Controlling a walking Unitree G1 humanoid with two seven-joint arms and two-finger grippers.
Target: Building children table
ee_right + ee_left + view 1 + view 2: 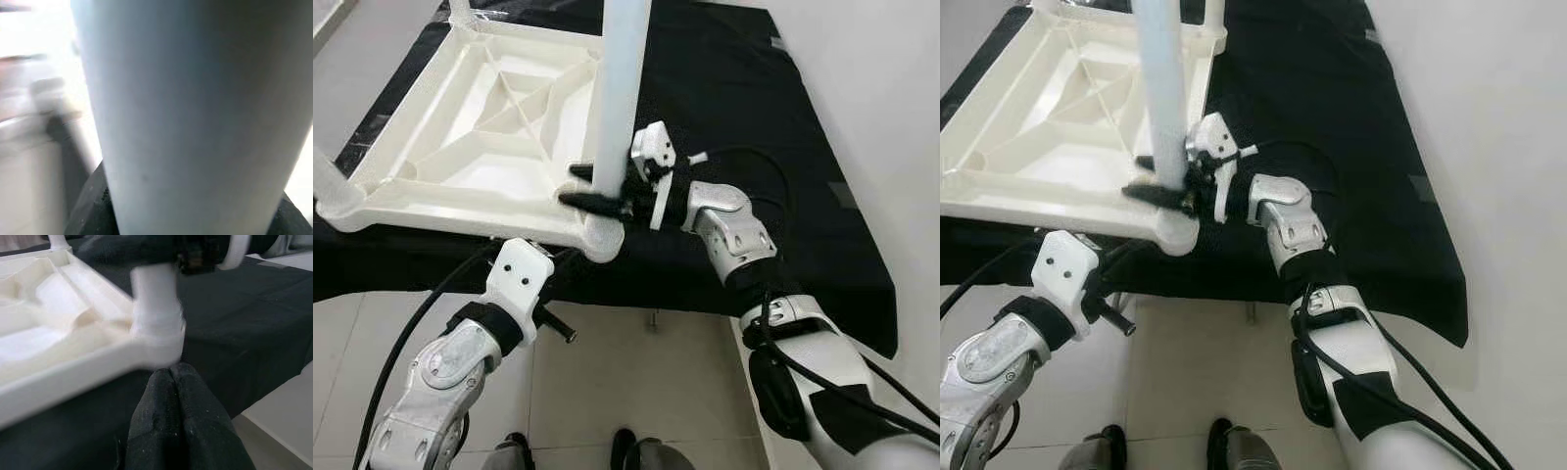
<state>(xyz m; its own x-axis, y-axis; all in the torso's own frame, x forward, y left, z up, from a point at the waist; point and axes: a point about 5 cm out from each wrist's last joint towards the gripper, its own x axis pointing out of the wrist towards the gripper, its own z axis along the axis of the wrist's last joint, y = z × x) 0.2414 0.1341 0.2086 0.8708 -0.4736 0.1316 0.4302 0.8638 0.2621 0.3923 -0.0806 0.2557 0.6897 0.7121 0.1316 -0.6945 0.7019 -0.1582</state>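
Silver right gripper clamps a smooth pale-blue leg upright on ribbed white tabletop over black cloth; left gripper pinched closed beneath.

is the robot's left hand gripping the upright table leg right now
No, the right hand clamps the upright leg; the left hand sits shut below the tabletop corner.

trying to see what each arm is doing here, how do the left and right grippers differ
The right gripper reaches in from the side with its fingers around the pale leg just above the corner socket; the left gripper sits low, under the tabletop's near edge. The right one is clamped on the leg; the left's fingers are pressed together, holding nothing. Both have black fingers and work at the same corner.
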